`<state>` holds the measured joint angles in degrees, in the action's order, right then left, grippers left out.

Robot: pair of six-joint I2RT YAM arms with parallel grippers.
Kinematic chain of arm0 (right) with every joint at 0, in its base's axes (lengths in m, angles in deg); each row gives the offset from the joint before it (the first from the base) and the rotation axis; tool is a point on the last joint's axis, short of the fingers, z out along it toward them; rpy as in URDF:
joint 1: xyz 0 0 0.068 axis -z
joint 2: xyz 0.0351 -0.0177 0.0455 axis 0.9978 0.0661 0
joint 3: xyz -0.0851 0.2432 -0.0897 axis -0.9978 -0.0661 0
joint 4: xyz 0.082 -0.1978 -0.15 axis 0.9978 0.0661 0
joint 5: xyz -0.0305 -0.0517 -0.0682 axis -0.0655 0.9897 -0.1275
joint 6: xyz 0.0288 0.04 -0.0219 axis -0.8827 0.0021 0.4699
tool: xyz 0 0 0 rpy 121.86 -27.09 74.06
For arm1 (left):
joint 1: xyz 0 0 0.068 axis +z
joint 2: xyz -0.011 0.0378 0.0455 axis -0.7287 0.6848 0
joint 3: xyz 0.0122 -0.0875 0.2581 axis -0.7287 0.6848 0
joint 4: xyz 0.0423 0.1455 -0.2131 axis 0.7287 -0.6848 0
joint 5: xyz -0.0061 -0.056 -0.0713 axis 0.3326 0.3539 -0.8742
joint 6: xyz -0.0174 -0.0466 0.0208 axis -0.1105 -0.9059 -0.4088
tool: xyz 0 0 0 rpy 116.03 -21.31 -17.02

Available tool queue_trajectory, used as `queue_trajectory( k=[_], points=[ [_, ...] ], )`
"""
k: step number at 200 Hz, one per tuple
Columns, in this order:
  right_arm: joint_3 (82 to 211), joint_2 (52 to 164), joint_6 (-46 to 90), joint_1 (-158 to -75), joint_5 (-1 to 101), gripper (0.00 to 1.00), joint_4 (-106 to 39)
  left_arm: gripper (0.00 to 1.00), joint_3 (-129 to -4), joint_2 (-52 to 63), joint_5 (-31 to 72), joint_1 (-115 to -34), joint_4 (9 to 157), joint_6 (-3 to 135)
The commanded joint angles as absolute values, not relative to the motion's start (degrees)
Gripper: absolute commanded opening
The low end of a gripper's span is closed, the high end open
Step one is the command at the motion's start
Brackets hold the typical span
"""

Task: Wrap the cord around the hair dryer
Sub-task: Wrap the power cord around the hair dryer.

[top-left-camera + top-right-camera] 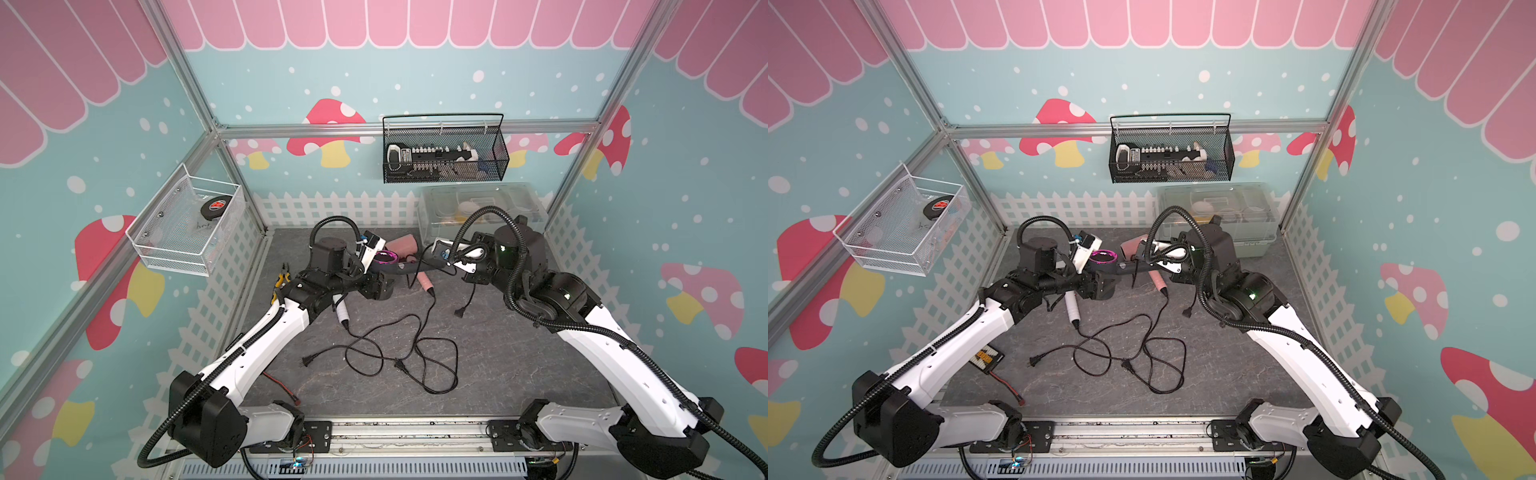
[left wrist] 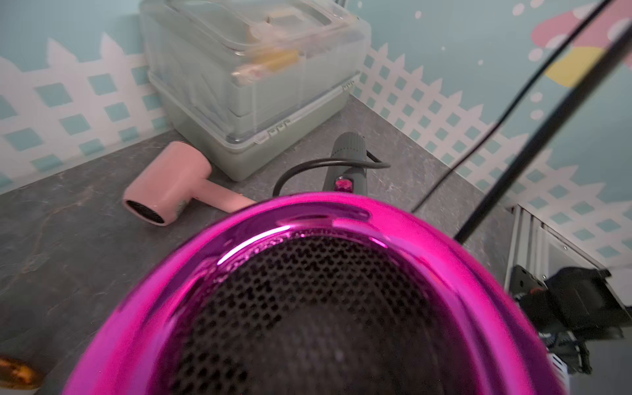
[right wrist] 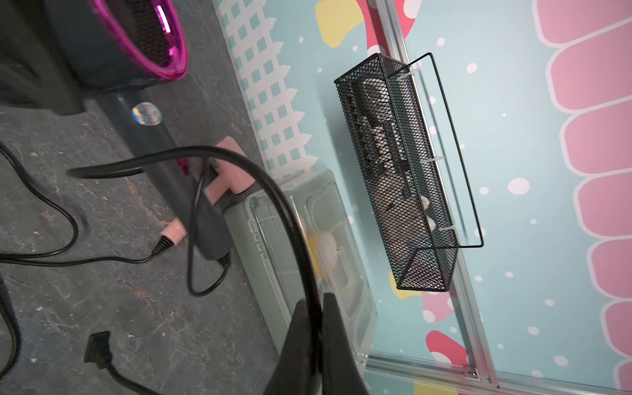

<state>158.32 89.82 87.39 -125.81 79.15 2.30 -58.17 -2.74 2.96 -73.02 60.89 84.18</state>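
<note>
Between mushroom-print walls [image 1: 291, 75], grey marbled tabletop [image 1: 519, 353]

Magenta-rimmed, seemingly dark-grey hair dryer [image 1: 385, 259]; black cord [image 3: 191, 150].

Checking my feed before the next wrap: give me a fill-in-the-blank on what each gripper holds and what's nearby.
The right gripper is shut on the black ____.
The left gripper holds the dark ____.
The pink hair dryer lies beside the clear ____.
Missing: cord; hair dryer; box.
</note>
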Motion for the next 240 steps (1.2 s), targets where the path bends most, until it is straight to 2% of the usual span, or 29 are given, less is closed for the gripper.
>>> queue_trajectory(
  k=[1,62,106,145,183,202,240],
  points=[
    [162.46,90.74,92.62,-124.09,81.06,0.0,1.24,0.0,-60.76,-2.66,-0.11,-75.09,60.45,88.15],
    [169.13,96.3,94.12,-118.68,73.97,0.0,0.19,0.0,-60.87,-1.12,-5.96,-80.72,60.17,89.33],
    [170.93,102.19,90.04,-111.03,64.06,0.0,0.36,0.0,-60.79,-1.24,-12.4,-84.26,62.42,88.93],
    [167.25,106.14,83.01,-105.28,54.33,0.0,0.03,0.0,-59.66,-4.02,-15.63,-84.32,71.83,83.38],
    [161.27,108.58,72.29,-96.9,37.57,0.0,-3.98,0.0,-57.36,-5.2,-18.74,-82.07,83.75,75.0],
    [159.17,109.54,65.99,-93.31,29.2,0.0,-6.85,0.0,-54.9,-4.72,-20.49,-79.99,94.56,67.39],
    [155.27,110.59,56.95,-89.16,20.86,0.0,-11.87,0.0,-53.99,-4.77,-21.04,-78.04,102.39,62.58]
  ],
)
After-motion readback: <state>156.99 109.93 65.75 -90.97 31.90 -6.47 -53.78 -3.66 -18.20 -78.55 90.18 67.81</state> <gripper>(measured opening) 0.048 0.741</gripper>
